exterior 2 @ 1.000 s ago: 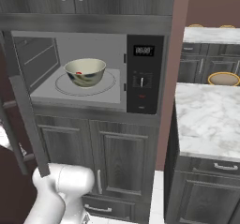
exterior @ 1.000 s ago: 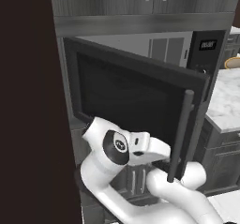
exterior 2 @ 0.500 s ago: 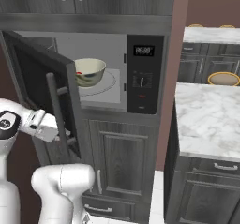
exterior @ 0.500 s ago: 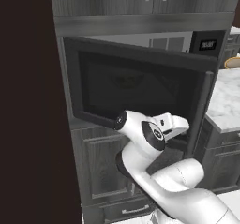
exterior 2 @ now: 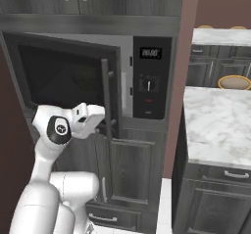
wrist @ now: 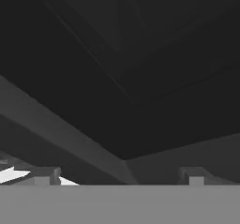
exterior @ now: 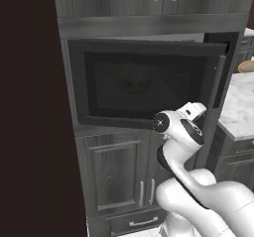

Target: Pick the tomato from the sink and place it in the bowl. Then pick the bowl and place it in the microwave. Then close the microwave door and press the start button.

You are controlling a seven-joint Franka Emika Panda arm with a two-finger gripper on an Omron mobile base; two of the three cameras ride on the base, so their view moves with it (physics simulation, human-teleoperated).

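**A:** What's different from half a second back?

**B:** On my screens the microwave door (exterior 2: 68, 76) has swung most of the way in. It stood wide a moment ago, with the bowl plain on the turntable; now the dark glass covers nearly the whole opening, and only a narrow strip of pale interior is left between the door's handle edge and the control panel (exterior 2: 149, 76). I can just faintly make out the bowl through the glass in the left base view. The arm has come round with the door.

**A:** Left to right, where does it all sit?

**B:** In the right base view: the door glass, then its vertical bar handle (exterior 2: 106, 98), then the gap, then the panel of the microwave (exterior 2: 128, 88). The pincer (exterior 2: 99, 116) sits low against the door's handle edge, just beside the bar's lower end. In the left base view I see it (exterior: 199, 109) near the door's (exterior: 144, 82) lower right corner.

**A:** Holding anything?

**B:** No. The jaws stand spread and empty; in the hand view the fingertips (wrist: 43, 175) are well apart, with only dark door surface (wrist: 120, 68) ahead.
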